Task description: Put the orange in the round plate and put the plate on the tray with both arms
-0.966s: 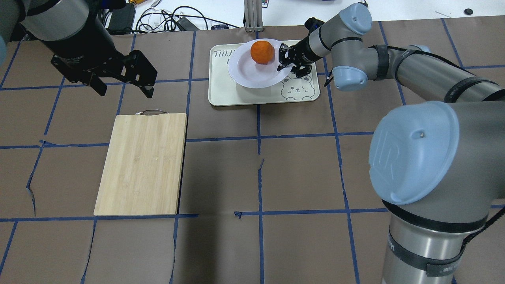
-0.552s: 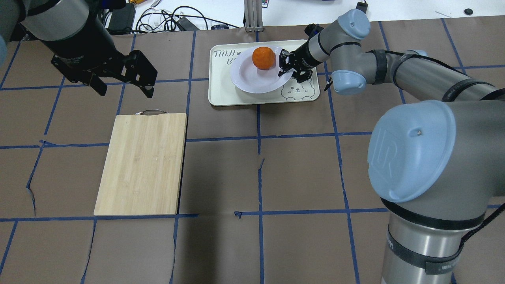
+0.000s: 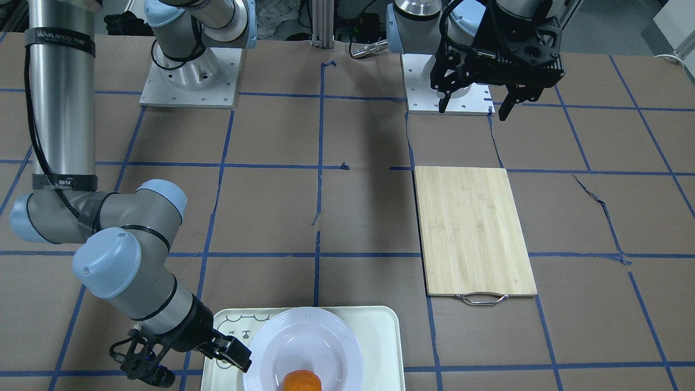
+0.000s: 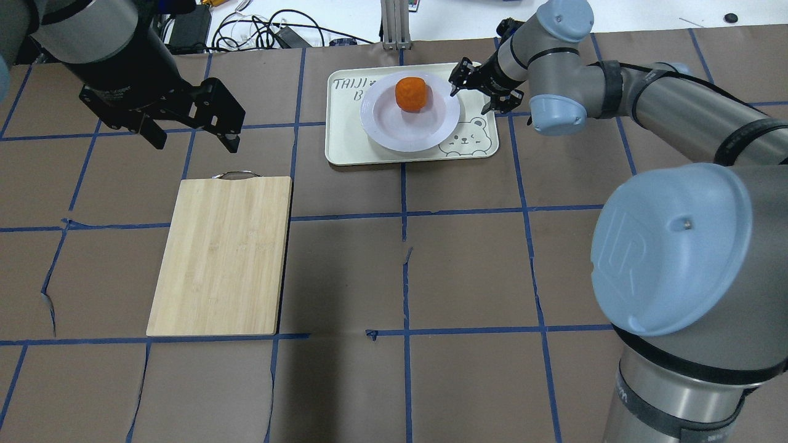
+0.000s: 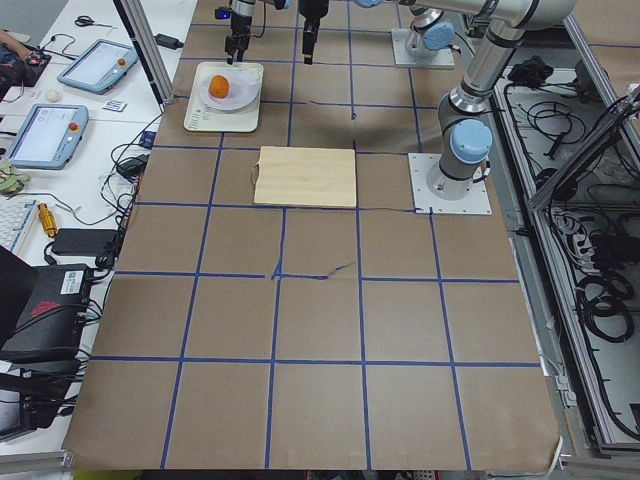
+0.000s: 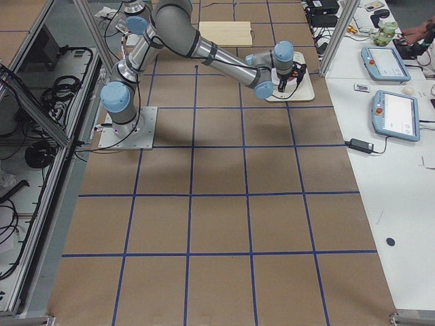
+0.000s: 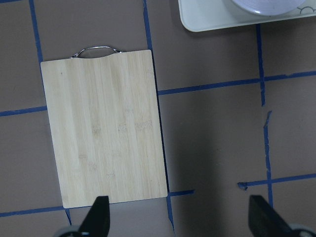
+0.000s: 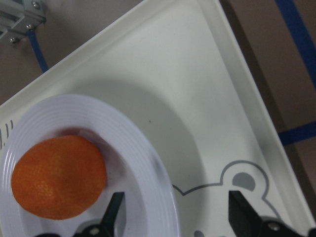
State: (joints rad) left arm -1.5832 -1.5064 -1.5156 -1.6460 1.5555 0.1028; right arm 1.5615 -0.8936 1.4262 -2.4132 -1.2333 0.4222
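Left gripper (image 4: 194, 140): fingers spread, holding nothing, above the table's (image 4: 468, 264) far-left part. Bamboo cutting board (image 4: 221, 255) lies flat nearby. Tray (image 4: 348, 147) at the far edge, centre; round plate (image 4: 400, 132) sits on it, orange (image 4: 411, 94) inside. Right gripper (image 4: 470, 100): fingers spread, empty, at the plate's right rim.

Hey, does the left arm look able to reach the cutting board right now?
Probably yes: the left gripper hangs open, the cutting board lies bare, and the right gripper is off at the tray.
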